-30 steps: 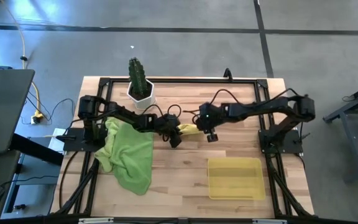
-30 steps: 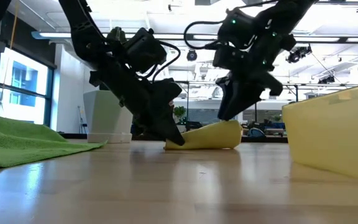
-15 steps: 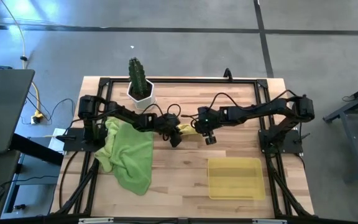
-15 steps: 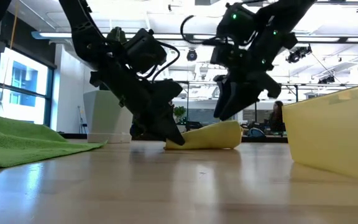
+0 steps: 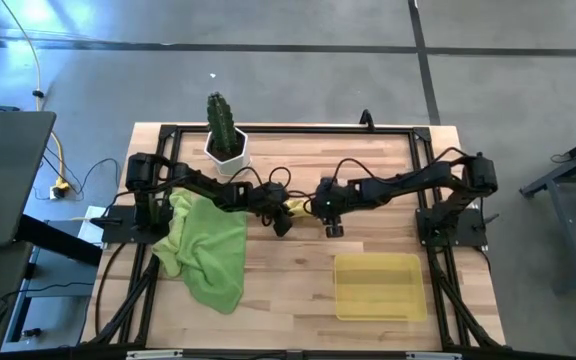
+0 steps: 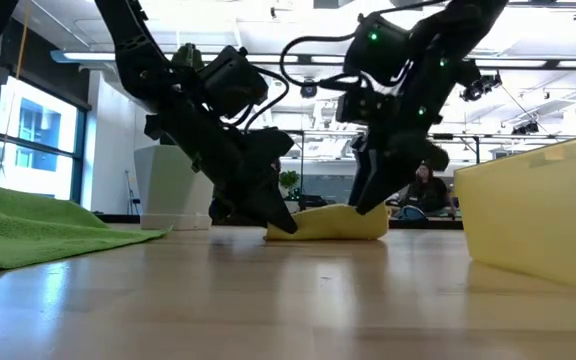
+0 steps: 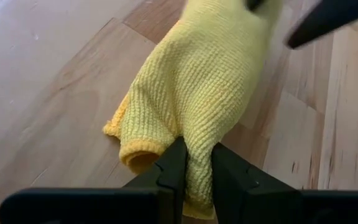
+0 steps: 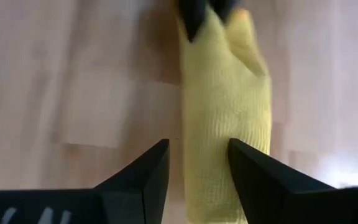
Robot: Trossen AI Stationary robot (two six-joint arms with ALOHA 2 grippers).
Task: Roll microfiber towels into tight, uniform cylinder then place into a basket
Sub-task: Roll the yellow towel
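Observation:
The bright yellow towel (image 6: 340, 221) lies loosely rolled on the table's middle and also shows in the high view (image 5: 302, 207). My left gripper (image 6: 284, 224) is shut on its left end. My right gripper (image 8: 197, 165) is open; it points down over the towel's right part (image 6: 370, 212), one finger on either side of the roll's edge. The lime green towels (image 5: 210, 245) lie in a heap at the table's left. The yellow basket (image 5: 378, 286) stands at the near right. My left gripper pinches the yellow towel's rolled end (image 7: 194, 152) between its two fingers, a fold of several layers. The fingers slant down from the table's left. The towel rests on the table. My right gripper stands over the towel's other end (image 8: 222, 143); whether it touches, I cannot tell.
A white pot with a cactus (image 5: 226, 135) stands at the far left of the table. The basket's wall (image 6: 533, 215) rises close at the right in the low view. Bare wood lies between the towel and the basket. A person (image 6: 430, 190) shows far behind the table.
My right gripper has gone down and a little toward the table's left and near edge, onto the yellow towel's right part. The left gripper and the towel have kept still.

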